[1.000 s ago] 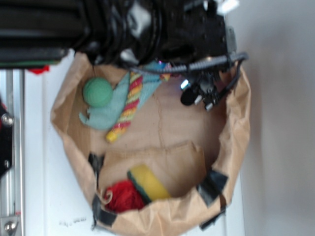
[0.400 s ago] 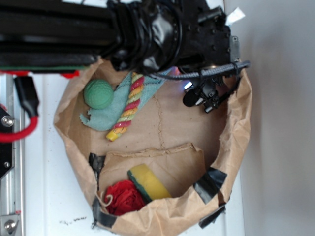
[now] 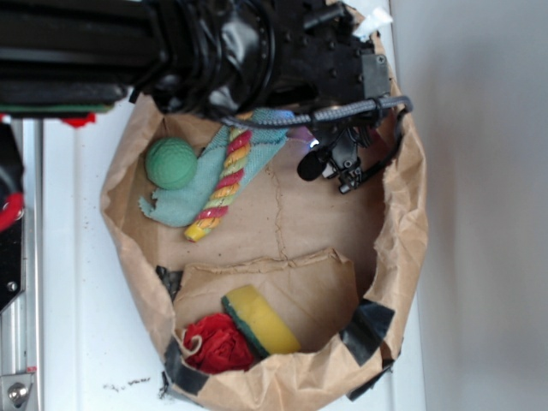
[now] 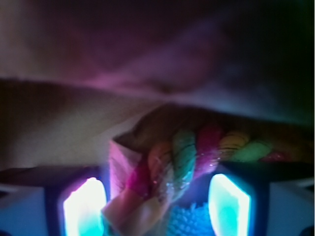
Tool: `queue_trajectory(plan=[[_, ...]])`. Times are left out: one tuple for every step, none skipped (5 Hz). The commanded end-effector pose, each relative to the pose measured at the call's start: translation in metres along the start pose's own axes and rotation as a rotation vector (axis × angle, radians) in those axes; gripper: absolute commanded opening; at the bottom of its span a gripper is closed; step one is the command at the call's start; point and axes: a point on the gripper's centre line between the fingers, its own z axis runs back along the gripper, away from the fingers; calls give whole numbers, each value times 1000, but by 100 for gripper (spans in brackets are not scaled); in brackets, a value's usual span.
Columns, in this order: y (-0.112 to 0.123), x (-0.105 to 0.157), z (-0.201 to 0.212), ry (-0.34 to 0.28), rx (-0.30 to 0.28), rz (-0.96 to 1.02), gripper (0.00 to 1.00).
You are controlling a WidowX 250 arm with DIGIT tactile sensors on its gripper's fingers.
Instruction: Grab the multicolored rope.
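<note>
The multicolored rope (image 3: 223, 184) lies diagonally inside the brown paper bag (image 3: 402, 223), resting on a teal cloth (image 3: 184, 201). Its upper end disappears under my black arm. In the wrist view the rope's twisted red, green and yellow end (image 4: 182, 157) sits between my gripper's (image 4: 156, 201) two glowing pads (image 4: 83, 206), with a gap on each side. The jaws are open and straddle the rope end, with the teal cloth (image 4: 192, 221) beneath it. In the exterior view the gripper itself is hidden under the arm.
A green ball (image 3: 171, 163) sits left of the rope. A yellow sponge (image 3: 261, 321) and a red yarn bundle (image 3: 218, 347) lie in the bag's near compartment behind a paper divider (image 3: 282, 265). A black cabled device (image 3: 330, 158) hangs off the arm. The bag walls rise all round.
My arm has shifted left over the rope's upper end, and the hanging black device moved left with it. The rope, ball and cloth keep their places in the bag.
</note>
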Motion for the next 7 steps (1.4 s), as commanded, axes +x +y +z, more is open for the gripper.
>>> queue_trajectory(plan=[[17, 13, 10, -57, 16, 18, 0], [16, 15, 11, -55, 22, 24, 0], [17, 16, 17, -36, 14, 47, 0], [22, 23, 28, -10, -15, 106, 0], [25, 28, 36, -14, -30, 135, 0], [23, 28, 67, -75, -95, 133, 0], [22, 25, 95, -90, -184, 124, 0]])
